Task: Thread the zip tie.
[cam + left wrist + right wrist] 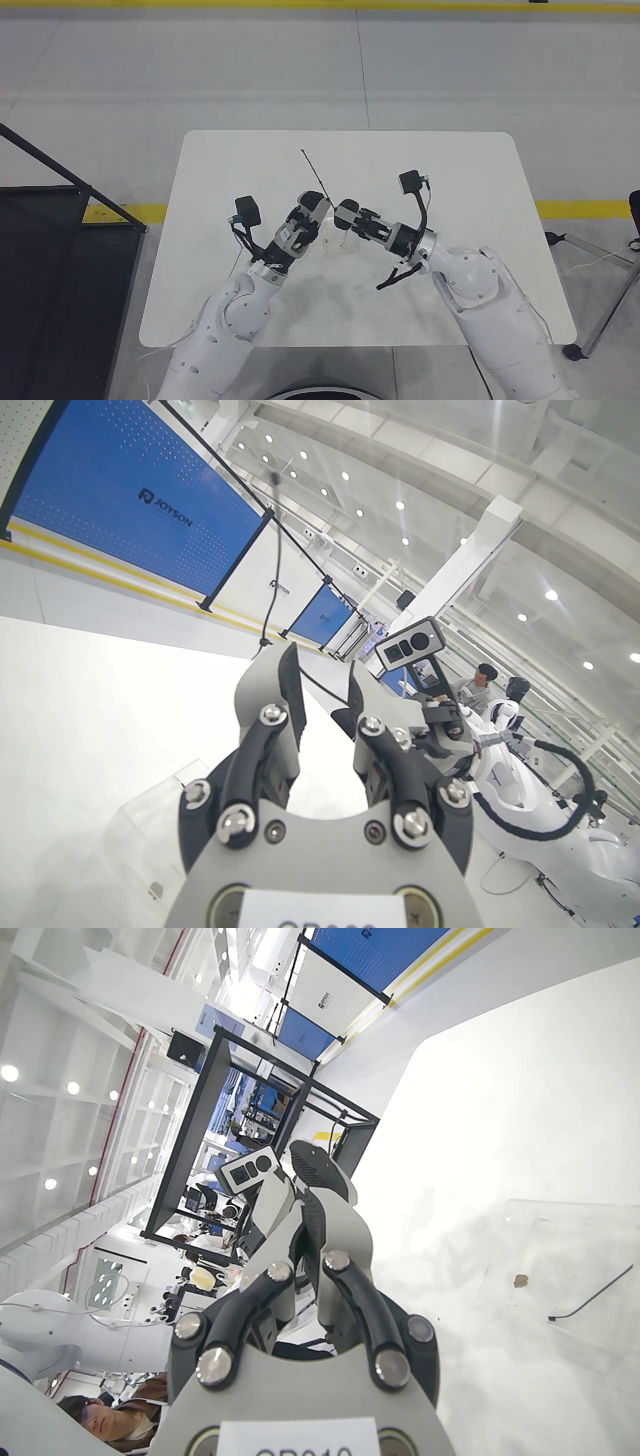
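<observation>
**A:** Step in hand, and how to do it well?

**B:** By my read, lining the strap up for threading. Both arms meet over the middle of the table (450, 170). Keep the holding grip firm and bring the free one in slowly. Close only once the strap sits square between the pads. It looks thin and whippy, so a sideways nudge could swing it off line.

**A:** Nearest things first?

**B:** A clear tray (575, 1228) on the table close by the grippers, with a spare tie (590, 1298) lying in it, untouched.

**A:** The grippers?

**B:** The left gripper (322, 670) has its fingers well apart and clamps nothing; white table shows through the gap. The zip tie (274, 565) crosses that gap on a slant. The right gripper (295, 1168), just to its right, has pads pressed together. The tie's near end runs to them, so I judge it the holder. The contact itself is hidden.

**A:** Farther out?

**B:** The strap rises clear of the table, pointing far and slightly left, its end free in the air.
</observation>
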